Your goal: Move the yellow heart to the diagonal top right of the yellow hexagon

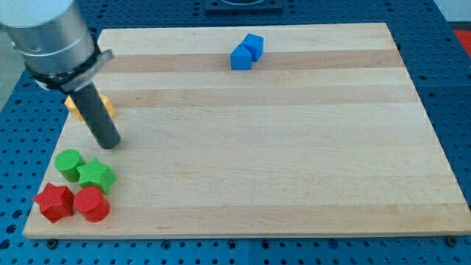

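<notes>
Yellow block parts show on either side of my dark rod near the board's left edge, one piece at the left (pixel 73 107) and one at the right (pixel 107 107). The rod hides their middle, so I cannot tell the heart from the hexagon, or whether they touch. My tip (pixel 110 145) rests on the board just below and right of the yellow pieces, above the green blocks.
Two blue blocks (pixel 246 52) touch each other near the view's top centre. A rounded green block (pixel 69 163) and a green star (pixel 97 175) sit at the lower left. A red star (pixel 55 202) and a rounded red block (pixel 92 205) lie below them. The board's left edge (pixel 45 175) is close.
</notes>
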Controlling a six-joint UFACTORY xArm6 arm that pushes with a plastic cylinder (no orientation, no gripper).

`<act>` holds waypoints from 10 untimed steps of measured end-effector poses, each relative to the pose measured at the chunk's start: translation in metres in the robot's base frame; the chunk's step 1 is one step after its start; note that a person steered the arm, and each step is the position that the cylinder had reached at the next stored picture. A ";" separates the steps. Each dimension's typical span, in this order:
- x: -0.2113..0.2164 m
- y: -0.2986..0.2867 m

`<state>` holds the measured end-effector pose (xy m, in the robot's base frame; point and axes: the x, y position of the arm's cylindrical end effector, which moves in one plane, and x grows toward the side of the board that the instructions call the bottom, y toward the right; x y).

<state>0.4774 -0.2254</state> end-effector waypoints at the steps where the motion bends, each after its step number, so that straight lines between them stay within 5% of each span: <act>1: 0.000 -0.039; 4: 0.047 -0.068; 7: 0.020 -0.059; 10: 0.054 -0.050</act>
<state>0.5313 -0.2751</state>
